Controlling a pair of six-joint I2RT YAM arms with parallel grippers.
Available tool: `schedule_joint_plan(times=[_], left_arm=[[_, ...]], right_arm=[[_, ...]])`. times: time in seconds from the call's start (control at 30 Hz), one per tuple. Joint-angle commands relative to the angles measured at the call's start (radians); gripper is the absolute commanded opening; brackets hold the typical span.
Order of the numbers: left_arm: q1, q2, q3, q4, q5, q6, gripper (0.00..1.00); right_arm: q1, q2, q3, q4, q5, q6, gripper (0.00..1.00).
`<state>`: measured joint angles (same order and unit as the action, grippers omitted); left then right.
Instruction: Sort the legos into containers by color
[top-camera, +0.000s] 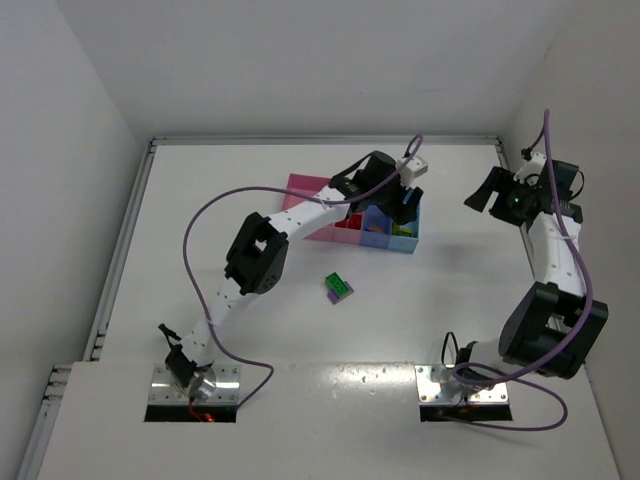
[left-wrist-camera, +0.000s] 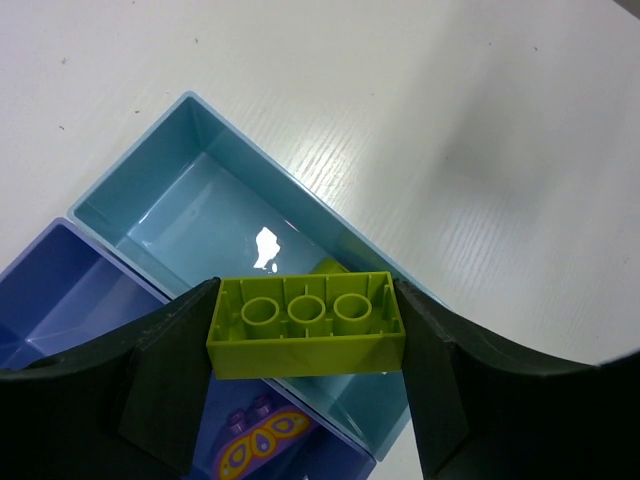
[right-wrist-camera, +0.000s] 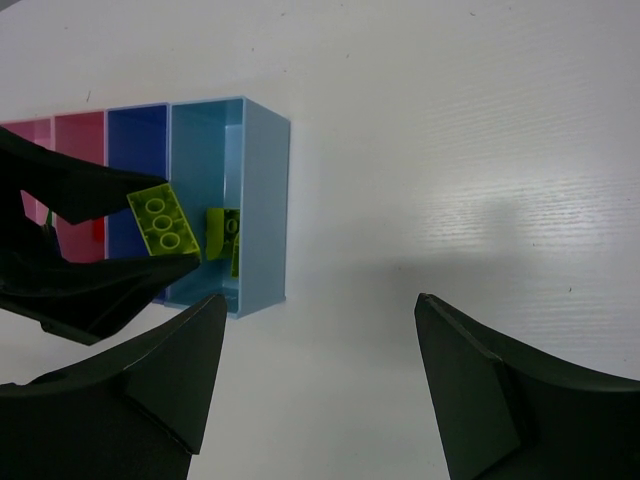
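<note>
Top view high at the near edge, down on whole bench, wrist views close above — all share light blue bin.

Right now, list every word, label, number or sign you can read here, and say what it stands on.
None readable in any view.
The yellow-green brick in the left fingers shows no lettering.
The purple piece in the dark blue bin bears a yellow oval pattern, not letters.
The light blue bin carries no label.
</note>
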<state>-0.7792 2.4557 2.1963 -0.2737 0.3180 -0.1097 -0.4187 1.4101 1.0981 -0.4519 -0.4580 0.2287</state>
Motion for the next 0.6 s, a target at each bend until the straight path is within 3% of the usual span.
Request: schedule_joint_plan(times=[0.0, 0.17, 0.33, 0.4, 0.5, 0.57], left_arm=[[0.001, 0.003, 0.052, 0.06, 0.004, -0.007, 0.76], [0.001, 0.003, 0.101, 0.06, 0.004, 0.024, 0.93], [0.001, -0.041, 0.086, 0.06, -0.051, 0.024, 0.93], [0.011, -0.128, 0.048, 0.033, -0.034, 0.039, 0.89], [0.011, -0.31, -0.113, -0.025, -0.023, 0.093, 0.84], [0.011, -0.421, -0.315, -0.044, -0.023, 0.135, 0.82]], right_arm=[[-0.008, 0.006, 0.009, 0.024, -0.021, 0.011, 0.77], [-0.008, 0.006, 0.009, 0.024, -0.012, 0.011, 0.77], [-0.008, -0.003, 0.009, 0.015, -0.011, 0.011, 0.78], [-0.008, -0.013, 0.009, 0.015, -0.048, 0.011, 0.78], [0.004, -0.013, 0.009, 0.015, -0.125, -0.024, 0.78], [0.004, -0.013, 0.009, -0.007, -0.189, -0.051, 0.78]])
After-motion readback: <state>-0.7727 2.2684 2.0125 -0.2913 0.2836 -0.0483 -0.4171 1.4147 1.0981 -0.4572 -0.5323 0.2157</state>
